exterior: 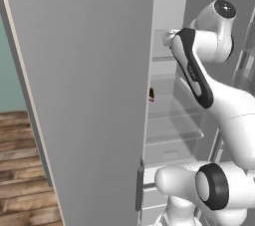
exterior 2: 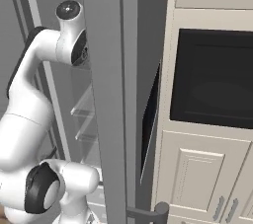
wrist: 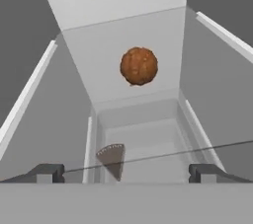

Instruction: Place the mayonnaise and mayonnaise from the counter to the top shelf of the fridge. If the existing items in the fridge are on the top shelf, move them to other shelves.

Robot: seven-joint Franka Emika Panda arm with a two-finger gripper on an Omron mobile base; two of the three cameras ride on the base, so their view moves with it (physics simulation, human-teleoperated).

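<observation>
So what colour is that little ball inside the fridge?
The little ball is orange-brown with a bumpy, speckled look. It shows best in the hand view.

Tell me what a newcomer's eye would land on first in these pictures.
In the hand view, a round orange-brown ball sits ahead of the open end effector inside the white fridge interior. In the left base view, the white arm reaches past the tall grey fridge door.

A clear glass shelf (wrist: 59, 134) in the fridge carries an orange-brown ball (wrist: 139, 66), lying ahead of the wide-spread pincer (wrist: 126, 172) and apart from it.
</observation>
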